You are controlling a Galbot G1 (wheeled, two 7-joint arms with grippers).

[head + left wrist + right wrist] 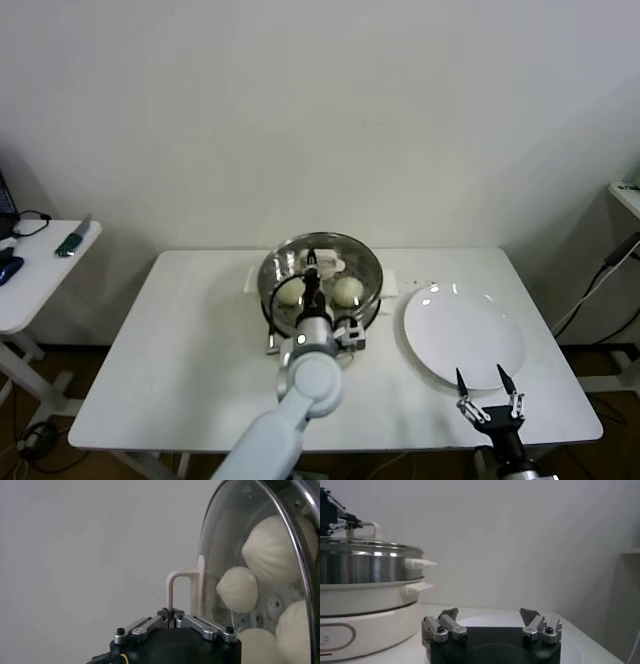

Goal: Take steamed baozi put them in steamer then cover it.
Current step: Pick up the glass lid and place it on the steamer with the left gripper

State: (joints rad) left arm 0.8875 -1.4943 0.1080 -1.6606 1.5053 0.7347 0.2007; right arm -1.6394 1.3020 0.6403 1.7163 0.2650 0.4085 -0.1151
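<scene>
White desk (180,340): right tool (487,384) nearest, spread, idle beside plate (470,340). Farther, left tool (173,621) pinches handle (182,590) of lid (335,262), directly above steamer (365,565); buns (239,589) inside, beneath glass.

The left arm reaches forward from the six o'clock edge of the head view toward twelve o'clock, wrist level, its left pincer (311,268) clamped tight, the fingers (172,621) meeting on a thin handle (181,592). The right arm sits low at five o'clock, parked, its right pincer (486,381) pointing up toward twelve with both fingertips (449,613) spread wide apart, gripping nothing.
</scene>
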